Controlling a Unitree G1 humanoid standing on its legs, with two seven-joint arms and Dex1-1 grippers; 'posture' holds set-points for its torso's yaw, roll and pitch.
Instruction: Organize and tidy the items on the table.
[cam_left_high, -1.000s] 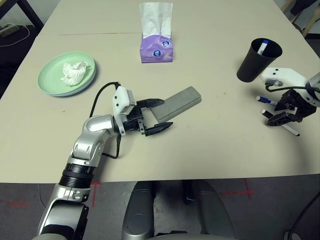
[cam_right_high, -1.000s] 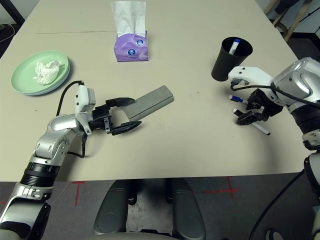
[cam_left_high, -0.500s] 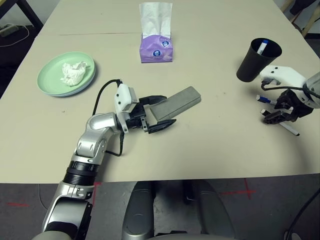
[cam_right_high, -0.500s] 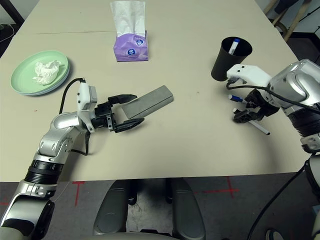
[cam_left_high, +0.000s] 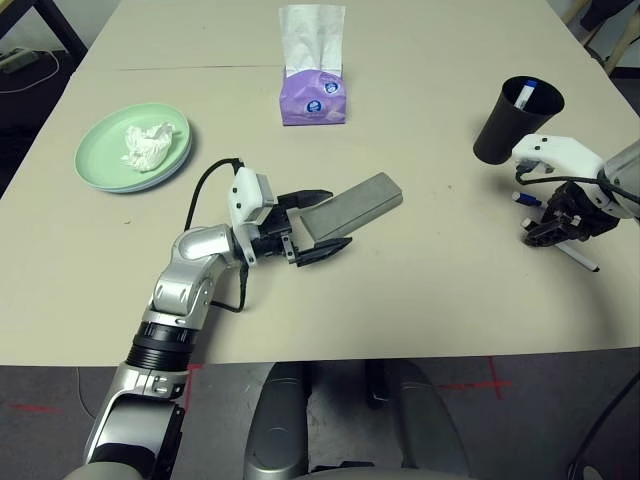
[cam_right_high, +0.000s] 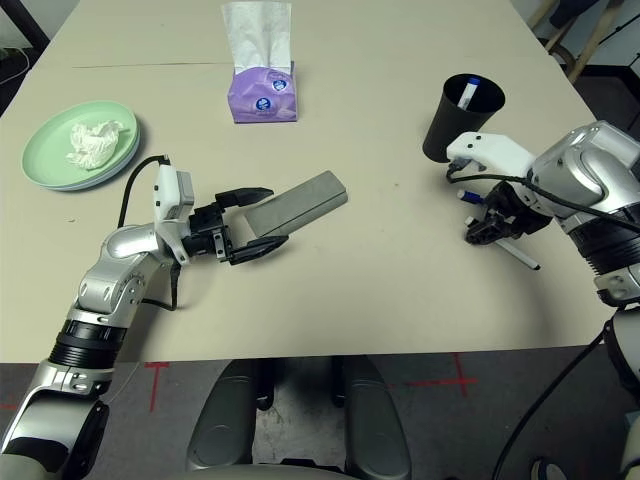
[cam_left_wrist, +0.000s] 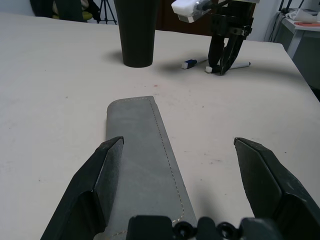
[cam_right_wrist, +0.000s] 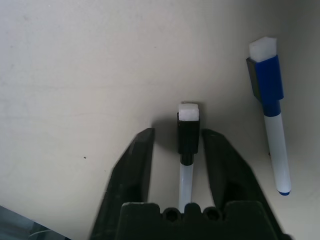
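left gripper (cam_left_high: 318, 222) spread wide around the near end of the grey glasses case (cam_left_high: 352, 206) lying on the table (cam_left_high: 420, 290). right gripper (cam_right_wrist: 176, 161) narrowed around a black-capped pen (cam_right_wrist: 187, 147), fingers beside it, contact unclear; blue pen (cam_right_wrist: 270, 117) just beside. black cup (cam_left_high: 515, 120) farther back.

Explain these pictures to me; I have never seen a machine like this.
This is a humanoid robot with two silver arms, each ending in two black fingers. The two wide pictures come from cameras in its head and look down at the table. The two close pictures come from cameras on its wrists.

The left fingers are open on either side of a grey glasses case. The right fingers straddle a black-capped pen lying on the table, not yet gripping it. A blue pen lies beside it.

There is also a black cup holding a pen, stacked plates with a crumpled tissue, and a purple tissue box.
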